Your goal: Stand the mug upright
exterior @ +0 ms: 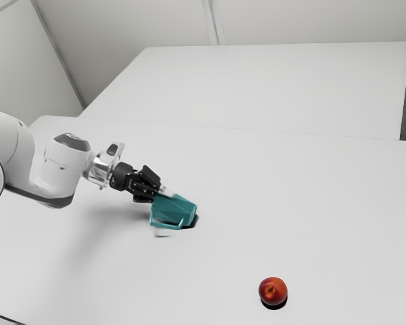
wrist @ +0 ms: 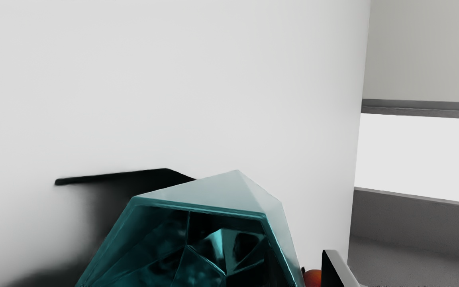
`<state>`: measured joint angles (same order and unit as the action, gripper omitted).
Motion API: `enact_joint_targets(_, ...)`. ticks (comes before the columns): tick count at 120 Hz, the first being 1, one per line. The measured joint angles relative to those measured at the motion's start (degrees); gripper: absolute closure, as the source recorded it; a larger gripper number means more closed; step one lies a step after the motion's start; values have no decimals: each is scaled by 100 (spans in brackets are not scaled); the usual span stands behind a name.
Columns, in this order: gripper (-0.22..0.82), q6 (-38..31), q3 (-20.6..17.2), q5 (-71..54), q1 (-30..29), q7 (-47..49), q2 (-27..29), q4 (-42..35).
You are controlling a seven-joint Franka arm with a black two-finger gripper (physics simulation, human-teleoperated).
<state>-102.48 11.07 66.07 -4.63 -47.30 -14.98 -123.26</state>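
Note:
In the exterior view my gripper [exterior: 164,192] reaches down to the teal, faceted mug [exterior: 176,209], which lies tipped over on the table. Its handle is on the side nearer that camera. The wrist view looks into the open mouth of the mug [wrist: 197,247], which faces my hand. My gripper [wrist: 231,277] is open there. One finger stands outside the mug wall with a small gap between them; the other finger is hidden.
A red apple [exterior: 273,291] rests on the white table [exterior: 311,203], well away from the mug toward the exterior view's lower right. The apple [wrist: 313,278] also peeks out beside the visible finger. A pale raised surface [exterior: 271,84] stands behind the table.

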Motion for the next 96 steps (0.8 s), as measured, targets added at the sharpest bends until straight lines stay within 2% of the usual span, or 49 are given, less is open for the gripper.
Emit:
enact_joint_targets(17,73,37,0,-30,5,-171,18,8)
enact_joint_targets(40,76,51,-1,-55,9,-329,104,11)
enact_joint_targets(52,77,8,-1,-253,74,-307,347,72)
enact_joint_targets(70,78,-208,-28,-1673,155,21,622,535)
enact_joint_targets(96,78,-638,-450,-4472,297,909,870,1229)
